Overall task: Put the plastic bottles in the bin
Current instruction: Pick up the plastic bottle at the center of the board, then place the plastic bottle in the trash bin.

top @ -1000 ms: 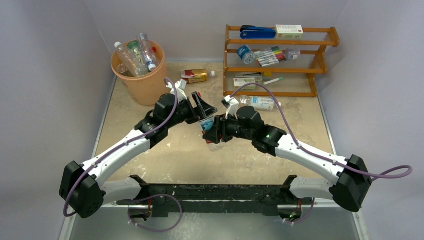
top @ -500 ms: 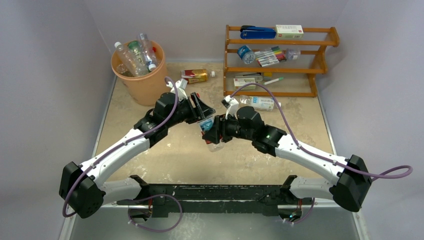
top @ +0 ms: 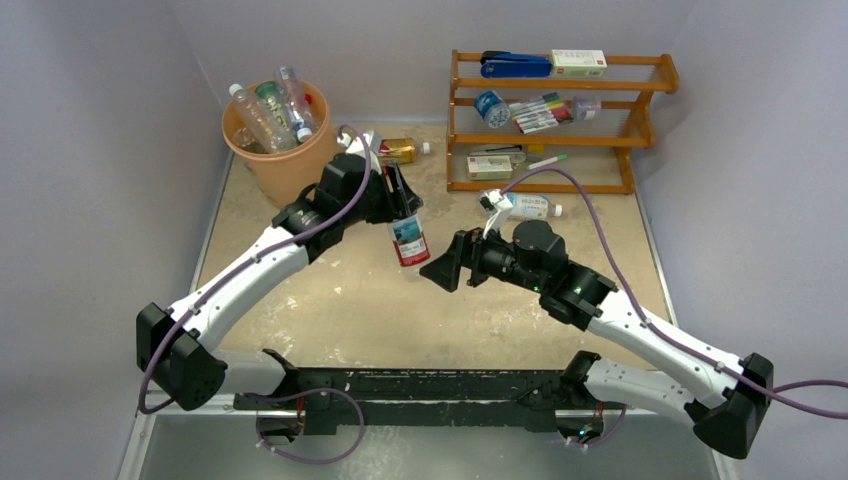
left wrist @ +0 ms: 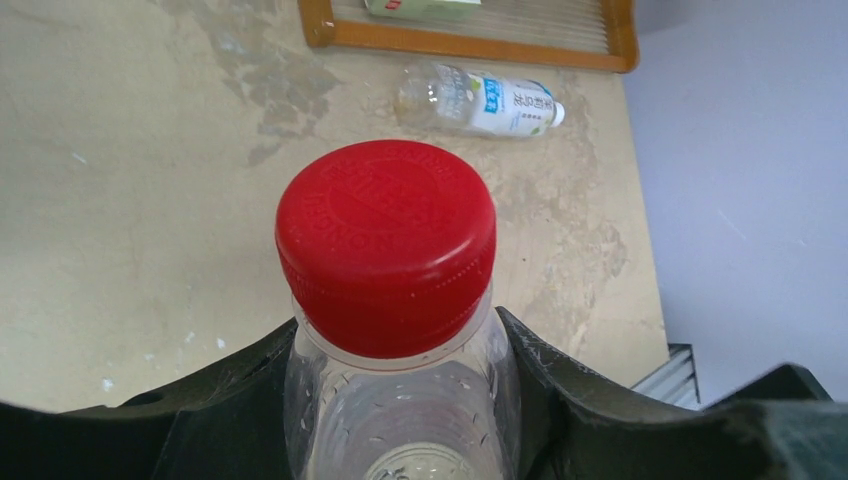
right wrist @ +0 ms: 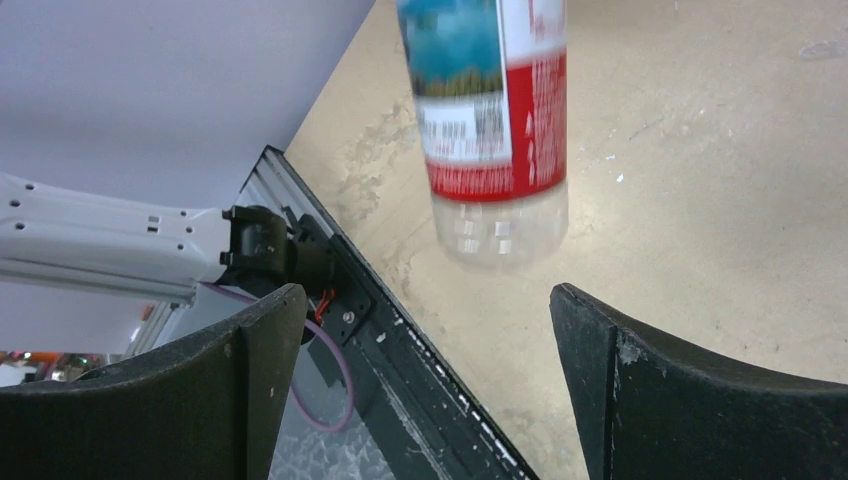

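A clear bottle (top: 409, 240) with a red cap (left wrist: 386, 240) and a red-and-blue label hangs upright above the table. My left gripper (top: 399, 207) is shut on its neck, just under the cap. My right gripper (top: 447, 268) stands open to the right of the bottle and apart from it, and its wrist view shows the bottle's lower half (right wrist: 495, 120) ahead of the empty jaws (right wrist: 425, 300). The peach-orange bin (top: 290, 168) at the back left holds several bottles (top: 270, 110). Another clear bottle (top: 525, 207) lies in front of the rack. A red-and-gold bottle (top: 398, 150) lies behind my left arm.
The brown wooden rack (top: 560, 85) at the back right holds markers, boxes and small items. A black rail (top: 420, 385) runs along the near edge between the arm bases. Grey walls close in the left, back and right sides.
My left gripper shut on the bottle's neck and carried it back. My right gripper let go of the bottle, opened wide and drew back to the right.
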Controlling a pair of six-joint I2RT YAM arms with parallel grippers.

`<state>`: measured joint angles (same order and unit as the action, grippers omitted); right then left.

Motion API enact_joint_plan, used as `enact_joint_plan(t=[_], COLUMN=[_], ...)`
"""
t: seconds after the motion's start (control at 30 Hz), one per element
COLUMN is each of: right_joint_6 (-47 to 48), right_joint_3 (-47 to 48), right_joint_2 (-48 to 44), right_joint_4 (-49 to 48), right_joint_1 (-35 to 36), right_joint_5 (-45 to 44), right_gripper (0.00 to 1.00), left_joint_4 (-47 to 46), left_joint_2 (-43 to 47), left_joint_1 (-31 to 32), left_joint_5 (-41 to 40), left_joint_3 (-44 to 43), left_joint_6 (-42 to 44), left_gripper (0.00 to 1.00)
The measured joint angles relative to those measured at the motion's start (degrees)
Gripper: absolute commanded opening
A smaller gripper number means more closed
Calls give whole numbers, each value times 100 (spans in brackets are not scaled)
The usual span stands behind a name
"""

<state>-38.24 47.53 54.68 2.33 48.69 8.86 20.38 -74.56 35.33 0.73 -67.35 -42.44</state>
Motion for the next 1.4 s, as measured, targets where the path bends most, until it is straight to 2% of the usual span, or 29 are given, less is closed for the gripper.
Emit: enact_joint_plan(t=[0.13, 0.27, 0.53, 0.83, 1.03, 1.4], right_joint_6=[-26, -70, -195, -323, -385, -463], right_joint_3=[-127, -293, -680, -905, -1126, -1672], right_joint_2=[-398, -662, -745, -826, -859, -592], right_joint_4=[243, 382, 463, 424, 389, -114], right_joint_1=[0, 0, 0, 0, 0, 0], right_joint_5=[-72, -125, -184, -166, -114, 140], right_gripper=[94, 95, 95, 95, 95, 95], left_joint_4=[332, 671, 1193, 1624, 1810, 1193], left_joint_2=[-369, -634, -1202, -1532, -1565, -1952], left_joint_1=[-389, -1165, -2288, -3971, -4802, -4935], left_joint_5=[-9, 70, 35, -232, -748, -1510], left_joint_3=[-800, -1604, -3407, -4669, -4767, -4245], left_joint_6=[323, 599, 1069, 1357, 1353, 1290], left_gripper=[44, 44, 45, 45, 45, 45])
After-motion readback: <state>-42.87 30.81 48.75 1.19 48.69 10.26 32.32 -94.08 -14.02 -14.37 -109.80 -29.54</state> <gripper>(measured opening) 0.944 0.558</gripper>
